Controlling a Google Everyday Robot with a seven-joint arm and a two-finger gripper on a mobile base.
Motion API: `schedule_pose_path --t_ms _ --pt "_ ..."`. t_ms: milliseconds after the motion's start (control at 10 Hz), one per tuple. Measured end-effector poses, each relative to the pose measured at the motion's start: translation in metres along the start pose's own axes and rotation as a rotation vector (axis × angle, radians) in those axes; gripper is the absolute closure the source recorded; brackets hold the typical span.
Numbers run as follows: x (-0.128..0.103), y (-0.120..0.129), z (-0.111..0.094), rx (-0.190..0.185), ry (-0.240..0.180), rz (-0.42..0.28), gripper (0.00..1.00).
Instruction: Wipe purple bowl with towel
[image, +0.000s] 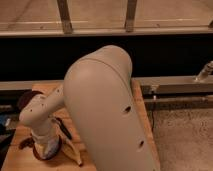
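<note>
Right, your tool (46, 149) is down in what looks like the purple bowl (26, 144) at lower left; can't tell if it's clenched or released, towel hidden, so press lightly and sweep slow circles.

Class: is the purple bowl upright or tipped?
Seemingly upright: the purple bowl shows a dark rim flat on the table around the gripper, lower left, which points down into it. Its inside is hidden.
</note>
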Motion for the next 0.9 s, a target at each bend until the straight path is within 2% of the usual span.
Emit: schedule_pose_path --t_ms 200,300,400,600,800,900 --pt "-0.001 -0.002 0.008 0.016 0.017 0.008 0.44" --pt "-0.001 -0.004 0.016 0.056 0.051 0.013 0.44" --pt "-0.003 -0.001 0.023 0.079 0.075 0.010 0.44" --pt "-0.003 -0.003 0.033 0.096 0.105 0.015 0.45" --pt "-0.004 -0.002 0.037 0.100 0.115 0.013 0.61" --pt "-0.004 -0.001 0.036 0.105 0.116 0.012 0.73"
